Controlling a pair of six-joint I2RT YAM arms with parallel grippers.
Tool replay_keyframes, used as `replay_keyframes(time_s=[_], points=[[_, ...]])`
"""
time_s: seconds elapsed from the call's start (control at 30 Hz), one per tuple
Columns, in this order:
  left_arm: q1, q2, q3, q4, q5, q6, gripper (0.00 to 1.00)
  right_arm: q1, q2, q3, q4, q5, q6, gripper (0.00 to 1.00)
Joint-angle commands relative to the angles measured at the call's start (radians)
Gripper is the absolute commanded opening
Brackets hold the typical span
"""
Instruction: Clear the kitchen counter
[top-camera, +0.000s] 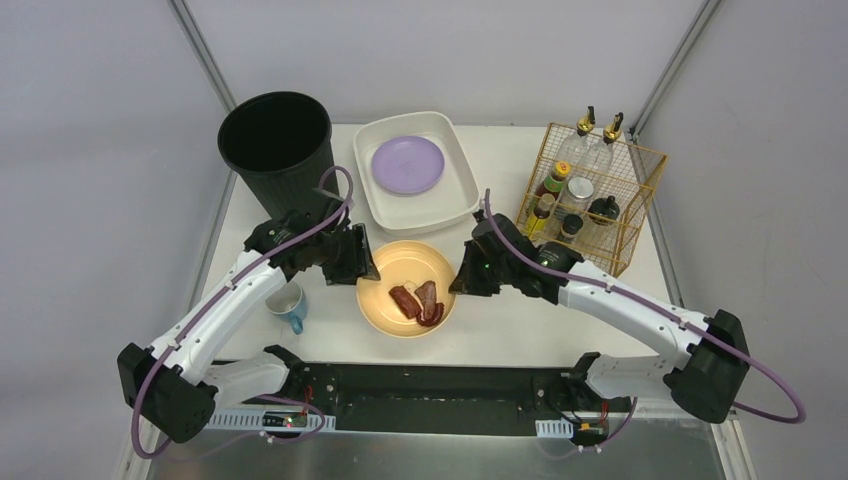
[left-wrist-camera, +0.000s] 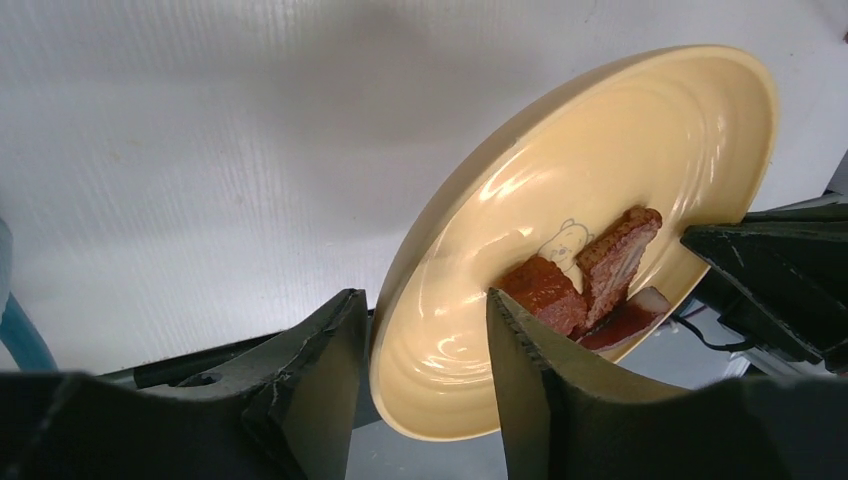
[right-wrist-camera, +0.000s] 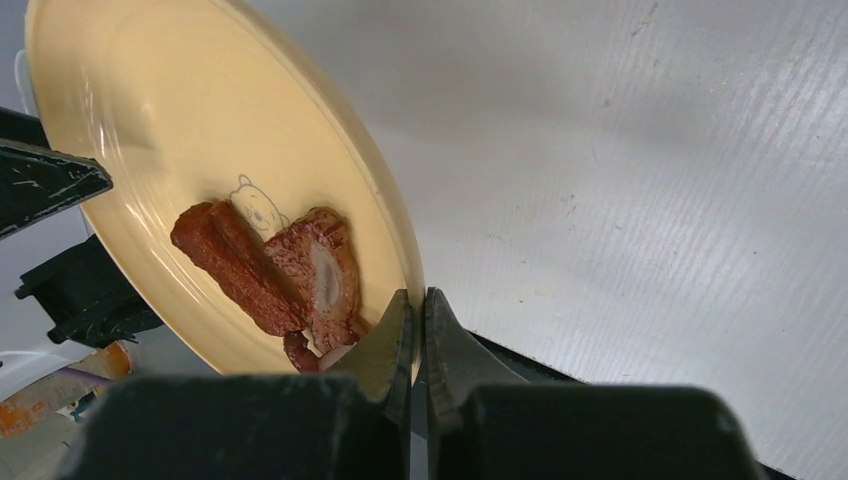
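Note:
A yellow plate with several reddish-brown meat pieces is over the front middle of the white kitchen counter. My right gripper is shut on the plate's right rim; in the right wrist view the gripper pinches the rim beside the meat. My left gripper is at the plate's left rim. In the left wrist view it is open and straddles the rim of the plate with a gap. The plate looks tilted and is held well above the counter.
A black bin stands at the back left. A white basin behind the plate holds a purple plate. A gold wire rack with bottles stands at the right. A blue-handled mug sits under the left arm.

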Motion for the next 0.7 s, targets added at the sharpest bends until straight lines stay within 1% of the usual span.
replay_keyframes(time_s=[0.0, 0.17, 0.33, 0.37, 0.5, 0.53, 0.67], points=[[-0.011, -0.034, -0.021, 0.039, 0.039, -0.032, 0.45, -0.004, -0.066, 0.041, 0.000, -0.009, 0.008, 0.00], [-0.011, -0.045, -0.035, 0.064, 0.069, -0.048, 0.28, -0.005, -0.110, 0.041, -0.024, -0.001, 0.017, 0.00], [-0.011, -0.054, -0.049, 0.092, 0.095, -0.059, 0.22, -0.005, -0.142, 0.042, -0.046, 0.007, 0.022, 0.00], [-0.011, -0.056, -0.053, 0.098, 0.102, -0.062, 0.19, -0.006, -0.146, 0.043, -0.048, 0.006, 0.022, 0.00], [-0.011, -0.066, -0.057, 0.111, 0.116, -0.068, 0.02, -0.005, -0.159, 0.040, -0.055, 0.011, 0.026, 0.00], [-0.011, -0.069, -0.056, 0.111, 0.118, -0.068, 0.00, -0.005, -0.163, 0.037, -0.057, 0.014, 0.026, 0.00], [-0.011, -0.075, -0.053, 0.113, 0.118, -0.073, 0.00, -0.005, -0.166, 0.030, -0.058, 0.019, 0.029, 0.00]])
